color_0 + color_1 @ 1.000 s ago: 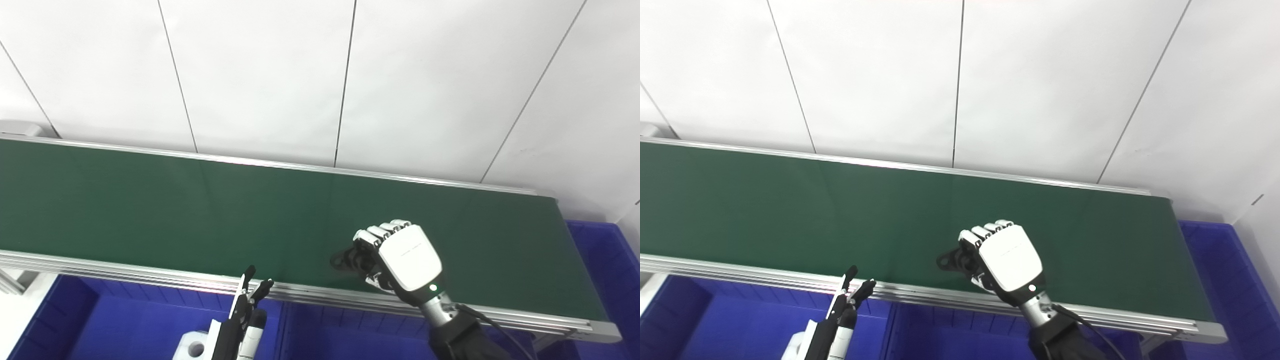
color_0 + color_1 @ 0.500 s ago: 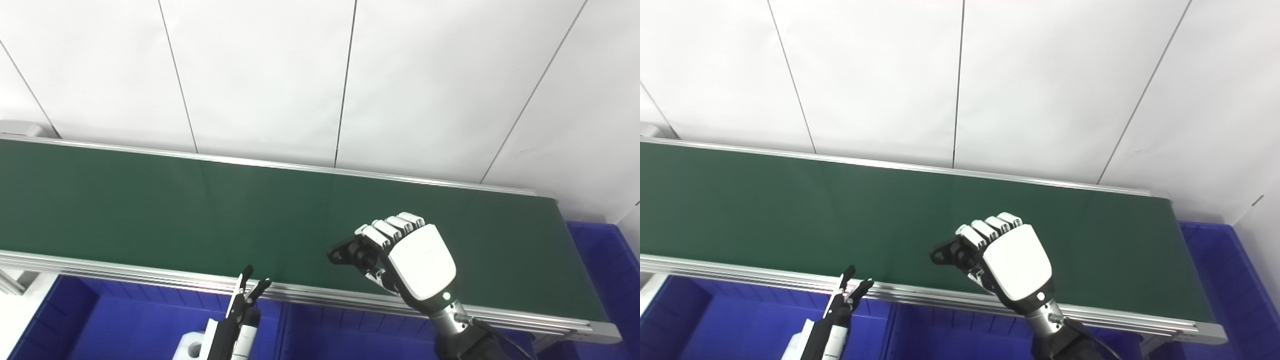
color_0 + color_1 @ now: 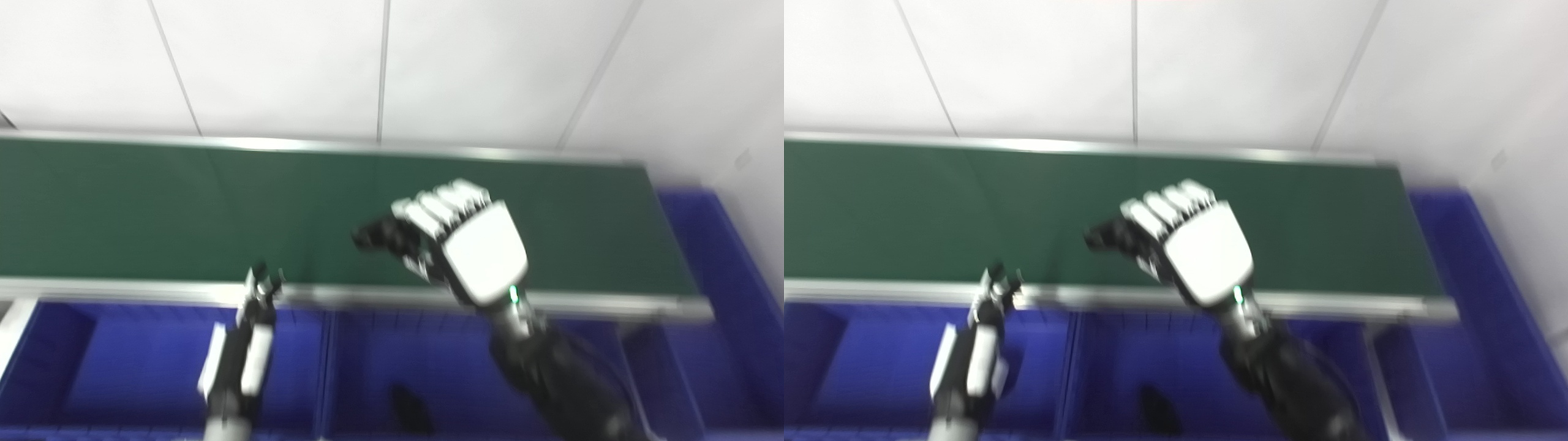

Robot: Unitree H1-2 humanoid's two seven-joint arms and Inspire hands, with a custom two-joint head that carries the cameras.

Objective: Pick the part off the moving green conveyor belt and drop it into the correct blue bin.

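Both views blurred. Right hand [image 3: 471,248] raised over the belt [image 3: 153,208], curled tight around a black part [image 3: 376,234] jutting toward nine o'clock. Left hand [image 3: 242,349] low over the left bin [image 3: 55,355], edge-on, holding nothing, fingers slightly apart. Dark lump [image 3: 1157,410] in the middle bin [image 3: 1102,361], at six o'clock, nearer centre in the right eye view.

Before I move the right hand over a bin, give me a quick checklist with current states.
1. Black part held in the right hand: ok, fingers closed on it.
2. Part lifted off the green belt: ok.
3. Middle blue bin below the hand: ok; a dark item lies inside.
4. Is that the correct bin: cannot tell.
5. Left hand out of the path: ok, over the left bin.
6. Image sharpness: not ok, blurred.
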